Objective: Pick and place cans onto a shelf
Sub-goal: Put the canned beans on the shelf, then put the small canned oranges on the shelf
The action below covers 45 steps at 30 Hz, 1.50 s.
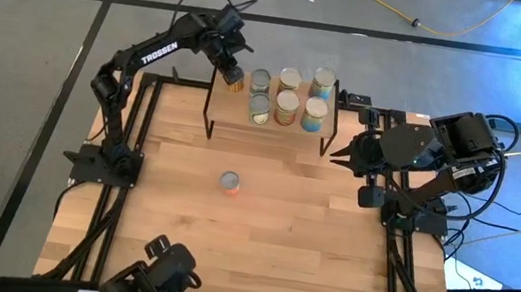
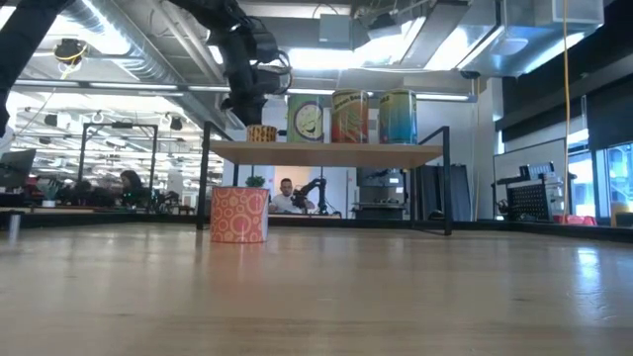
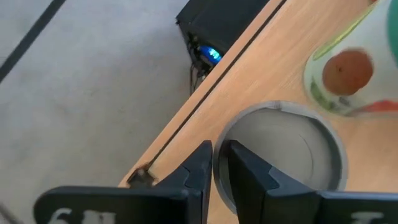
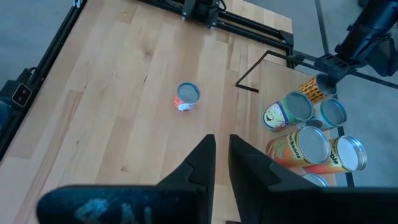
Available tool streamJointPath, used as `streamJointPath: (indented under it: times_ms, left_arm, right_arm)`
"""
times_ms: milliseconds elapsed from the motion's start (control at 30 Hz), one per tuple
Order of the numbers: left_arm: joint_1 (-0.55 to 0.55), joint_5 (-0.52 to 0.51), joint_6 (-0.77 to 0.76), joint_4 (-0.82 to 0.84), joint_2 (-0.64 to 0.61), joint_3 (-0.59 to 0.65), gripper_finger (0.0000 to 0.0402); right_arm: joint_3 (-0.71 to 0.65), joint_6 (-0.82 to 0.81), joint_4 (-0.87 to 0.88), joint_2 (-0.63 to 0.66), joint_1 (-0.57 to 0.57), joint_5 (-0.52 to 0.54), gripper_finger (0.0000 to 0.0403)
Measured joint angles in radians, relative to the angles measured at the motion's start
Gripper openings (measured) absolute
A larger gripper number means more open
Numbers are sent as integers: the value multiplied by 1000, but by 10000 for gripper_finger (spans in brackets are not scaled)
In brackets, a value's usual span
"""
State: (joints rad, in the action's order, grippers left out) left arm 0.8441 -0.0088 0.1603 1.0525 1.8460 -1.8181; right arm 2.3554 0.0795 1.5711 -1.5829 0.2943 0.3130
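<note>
1. Left gripper (image 1: 234, 74) is over the shelf's (image 1: 268, 127) left end, right above a yellow can (image 2: 261, 133) sitting on the planks. Whether it grips that can I cannot tell; in the left wrist view its fingers (image 3: 198, 171) look nearly together beside the can's rim.
2. Six more cans (image 1: 288, 96) crowd the shelf just right of the yellow one, touching or almost touching.
3. One orange can (image 1: 229, 182) stands alone on the table (image 1: 277, 249), well in front of the shelf.
4. Right gripper (image 1: 342, 158) waits just off the shelf's right end, fingers close together, holding nothing.
5. Risk: the yellow can sits near the shelf's left edge, so a sideways pull-out could tip it off.
6. Risk: drifting right could topple its neighbours.
</note>
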Motion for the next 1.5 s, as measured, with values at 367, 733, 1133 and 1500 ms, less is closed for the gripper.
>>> streamJointPath:
  times_ms: [367,733,1133,1500]
  left_arm:
    - [-50,-34,-37,87,-16,-89,48]
    - [-281,254,-8,408,-85,-216,46]
    - [-768,182,154,482,-81,-212,46]
    - [-899,88,-29,302,-46,-80,46]
  right_arm:
    - [0,0,0,0,0,0,48]
    - [0,1,0,0,0,0,48]
    - [0,2,0,0,0,0,48]
    - [-5,-45,1,1,0,0,48]
